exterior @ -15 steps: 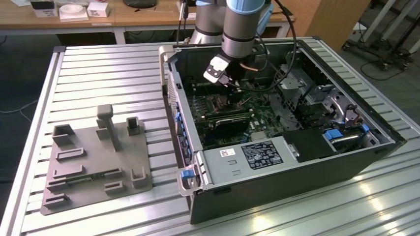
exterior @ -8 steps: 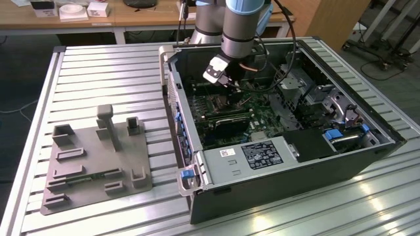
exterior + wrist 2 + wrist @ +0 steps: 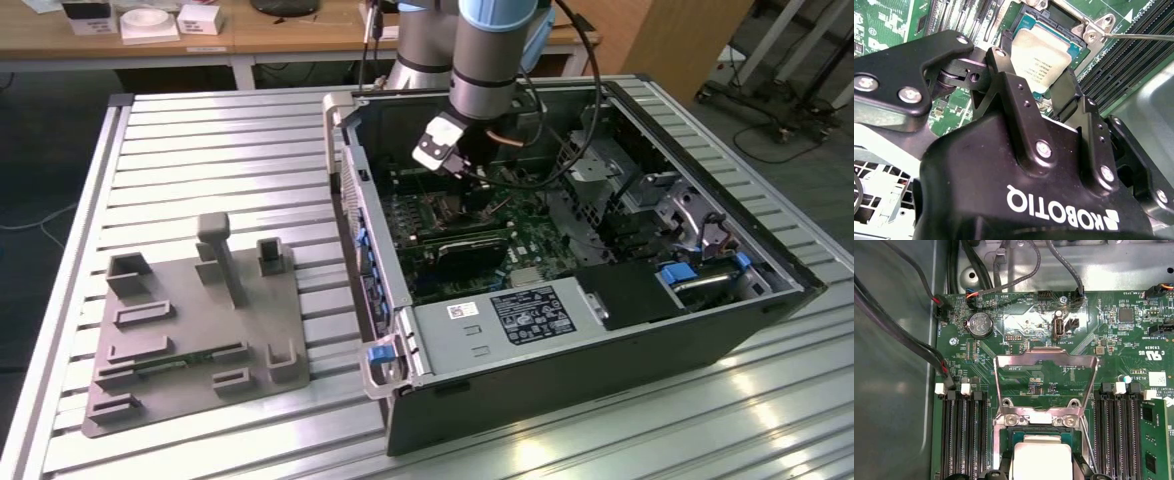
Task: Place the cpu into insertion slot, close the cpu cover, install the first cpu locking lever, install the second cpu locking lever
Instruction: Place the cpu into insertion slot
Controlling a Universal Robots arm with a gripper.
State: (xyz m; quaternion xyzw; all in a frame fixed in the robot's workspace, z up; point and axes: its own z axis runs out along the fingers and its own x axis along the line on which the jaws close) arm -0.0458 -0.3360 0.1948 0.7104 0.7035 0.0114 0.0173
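My gripper [image 3: 1031,70] reaches down into the open computer case [image 3: 747,320] over the green motherboard [image 3: 541,240]. Its black fingers [image 3: 1000,62] sit against two opposite edges of the cpu [image 3: 1041,50], a flat square chip with a silvery top, and look shut on it. The cpu [image 3: 1041,460] lies level in or just above the insertion slot [image 3: 1066,14], whose dark centre shows past the chip's far edge. The cpu cover [image 3: 1046,353], a thin metal frame, is swung up and open behind the socket. A thin locking lever [image 3: 1087,440] runs beside the socket.
Long memory slots [image 3: 961,435] flank the socket on both sides. Black cables [image 3: 904,335] cross the case floor near the board edge. A power supply [image 3: 534,315] fills the case's near end. A grey fixture plate [image 3: 200,320] lies on the slatted table at the exterior view's left.
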